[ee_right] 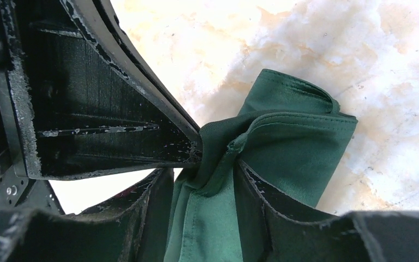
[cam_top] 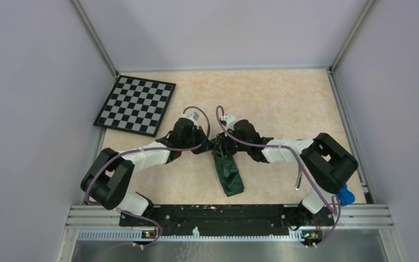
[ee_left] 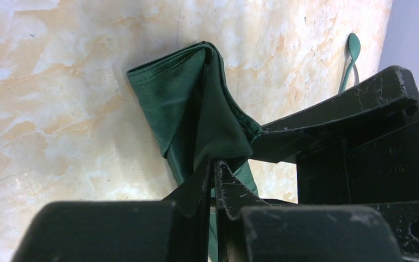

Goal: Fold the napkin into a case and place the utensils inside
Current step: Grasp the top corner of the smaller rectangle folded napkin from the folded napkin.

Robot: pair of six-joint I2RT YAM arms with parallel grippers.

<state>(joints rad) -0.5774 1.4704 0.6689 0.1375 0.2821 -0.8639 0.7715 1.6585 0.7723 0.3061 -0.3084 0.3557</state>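
On the counter (cam_top: 283, 98) the case (cam_top: 228, 173) lies partly folded in the middle, so we judge folding under way and filling not begun. The left end effector (ee_left: 214, 166) pinches the cloth at its far end; the right end effector (ee_right: 204, 169) stands spread, cloth running between its fingers (ee_right: 273, 213) (no grip, we think). Next we need the right one to close on the cloth between its fingers and go on folding.

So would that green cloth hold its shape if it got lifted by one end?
Probably not. The partly folded green napkin bunches and creases where the left tool pinches it, so it looks floppy and would likely droop. Thin fabric suggests it is light. Its layers gape open near the pinch, so the fold might come undone.
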